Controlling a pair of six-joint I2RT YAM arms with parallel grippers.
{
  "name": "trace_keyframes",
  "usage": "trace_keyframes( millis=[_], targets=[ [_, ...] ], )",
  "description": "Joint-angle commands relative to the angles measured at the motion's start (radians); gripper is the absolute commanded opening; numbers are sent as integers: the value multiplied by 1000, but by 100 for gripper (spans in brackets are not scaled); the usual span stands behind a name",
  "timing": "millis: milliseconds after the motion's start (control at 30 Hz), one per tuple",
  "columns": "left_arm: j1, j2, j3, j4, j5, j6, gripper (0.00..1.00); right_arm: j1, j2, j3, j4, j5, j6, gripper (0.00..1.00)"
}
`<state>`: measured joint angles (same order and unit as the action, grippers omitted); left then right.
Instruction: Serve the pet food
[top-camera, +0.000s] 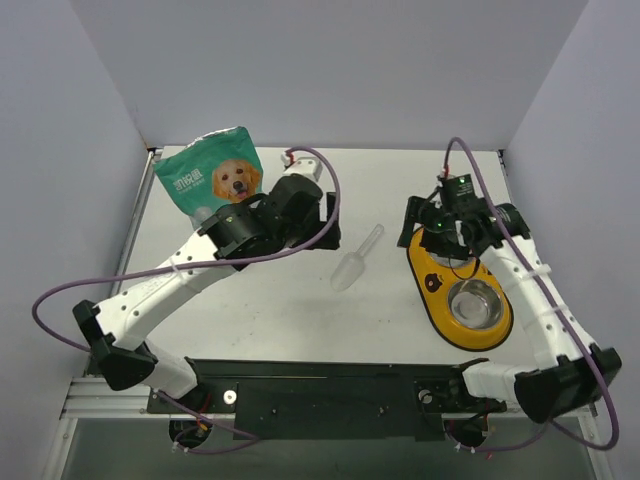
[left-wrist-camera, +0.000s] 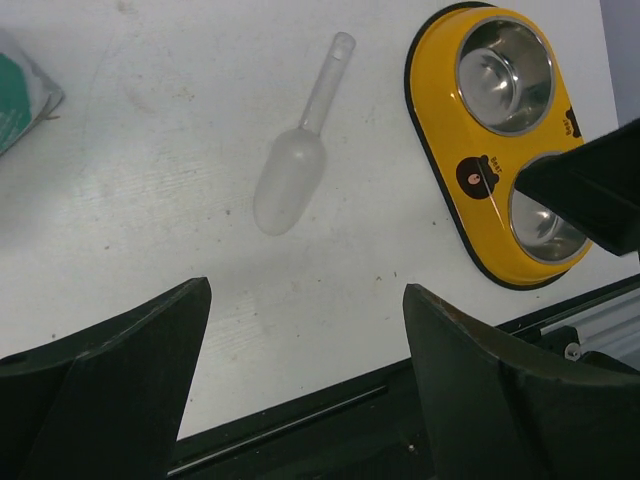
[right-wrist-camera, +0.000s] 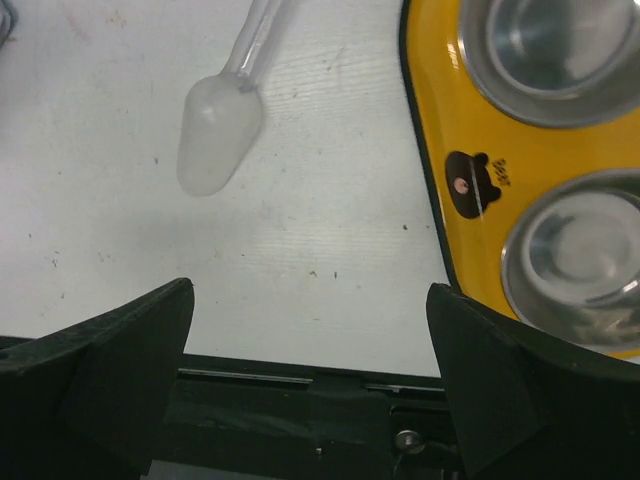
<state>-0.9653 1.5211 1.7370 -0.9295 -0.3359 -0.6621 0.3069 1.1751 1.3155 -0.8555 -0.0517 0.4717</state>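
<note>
While my left gripper (left-wrist-camera: 307, 290) hangs with fingers spread wide, looking down on the clear scoop (left-wrist-camera: 290, 180), my right gripper (right-wrist-camera: 308, 290) gapes just as wide near the yellow double bowl (right-wrist-camera: 560, 150). Teal bag (top-camera: 212, 178) stands far left; pet food isn't showing, can't place it.

Left claw (left-wrist-camera: 307, 300) held wide open, fingers well apart. Right claw (right-wrist-camera: 310, 300) held wide open likewise. Left arm (top-camera: 170, 275), right arm (top-camera: 535, 285) stretched forward from bases, wrists tilted downward.
</note>
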Motion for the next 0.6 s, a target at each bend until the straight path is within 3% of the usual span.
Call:
trace_keyframes(
  millis=[0, 133, 367, 567],
  targets=[
    [51, -168, -98, 60, -2, -53, 89, 58, 119, -28, 185, -108, -89, 93],
    [79, -242, -151, 34, 6, -54, 89, 84, 273, 13, 243, -28, -142, 93],
    [123, -254, -94, -51, 41, 19, 89, 100, 569, 163, 266, 27, -257, 79],
    [128, -248, -63, -58, 29, 96, 89, 95, 727, 261, 229, 27, -69, 68]
  ],
)
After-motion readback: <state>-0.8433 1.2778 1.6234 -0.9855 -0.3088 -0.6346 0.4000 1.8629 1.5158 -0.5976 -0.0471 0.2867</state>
